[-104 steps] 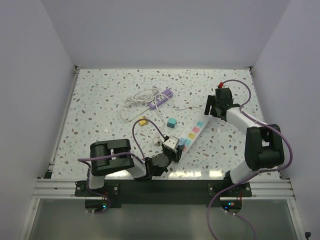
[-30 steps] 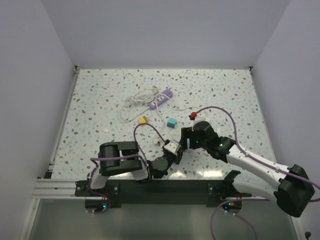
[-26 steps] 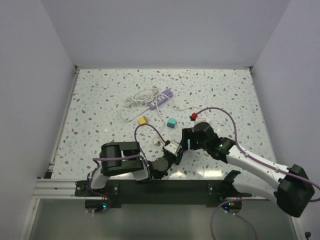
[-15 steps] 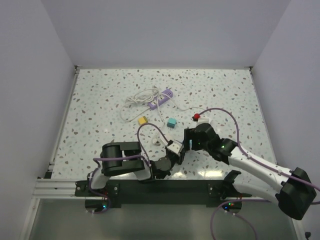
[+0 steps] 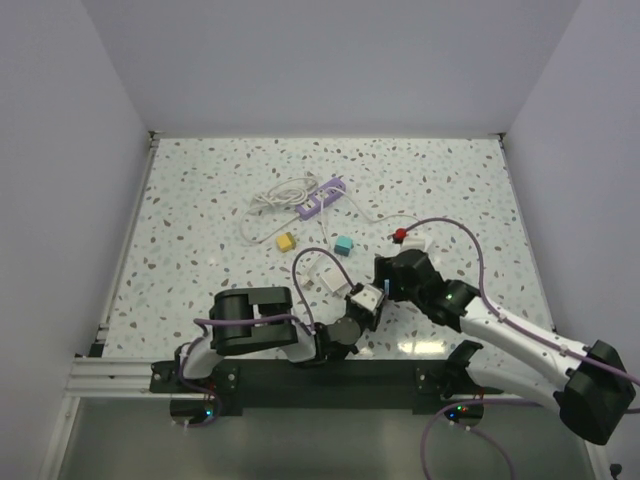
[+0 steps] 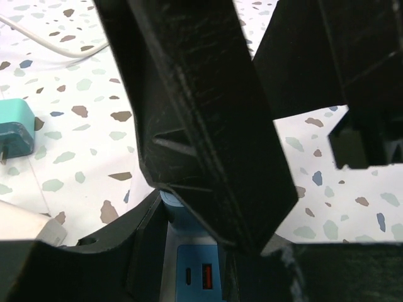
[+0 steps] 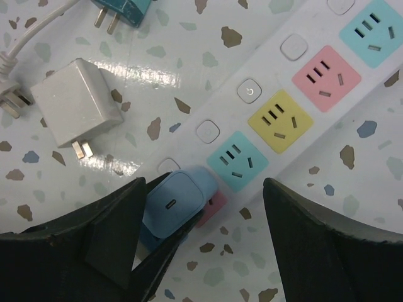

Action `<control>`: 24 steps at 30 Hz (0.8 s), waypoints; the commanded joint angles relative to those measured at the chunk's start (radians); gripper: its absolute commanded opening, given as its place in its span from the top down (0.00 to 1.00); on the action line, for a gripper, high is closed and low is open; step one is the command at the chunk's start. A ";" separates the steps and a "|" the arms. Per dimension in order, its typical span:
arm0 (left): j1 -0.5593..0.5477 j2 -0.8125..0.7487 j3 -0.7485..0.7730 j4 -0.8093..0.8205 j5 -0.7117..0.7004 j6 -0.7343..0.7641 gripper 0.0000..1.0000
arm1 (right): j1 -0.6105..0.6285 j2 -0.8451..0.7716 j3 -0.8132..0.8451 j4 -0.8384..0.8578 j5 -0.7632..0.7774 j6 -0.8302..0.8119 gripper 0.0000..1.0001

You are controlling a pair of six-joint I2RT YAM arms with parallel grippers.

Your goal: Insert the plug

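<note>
A: Found the pale blue plastic plug [image 7: 173,204] over the end pink socket [image 7: 212,207] of the white multi-socket power strip [image 7: 228,112], looked only part seated

B: Logged right gripper [image 7: 204,185] as spread either side of it, left gripper [image 5: 362,300] as clamped on the plug

A: Flagged risk: could have bent pins or jammed if pressed down crooked, could have skidded the strip given a loose clamp
</note>
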 commanded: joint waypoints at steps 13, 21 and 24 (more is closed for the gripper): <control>-0.020 0.157 0.023 -0.397 0.145 -0.019 1.00 | 0.005 -0.080 -0.049 -0.059 0.074 0.048 0.19; -0.039 0.204 0.100 -0.492 0.114 0.005 1.00 | 0.005 -0.078 -0.046 -0.062 0.083 0.051 0.18; -0.039 0.215 0.112 -0.523 0.100 0.004 1.00 | 0.005 -0.089 -0.048 -0.064 0.088 0.053 0.18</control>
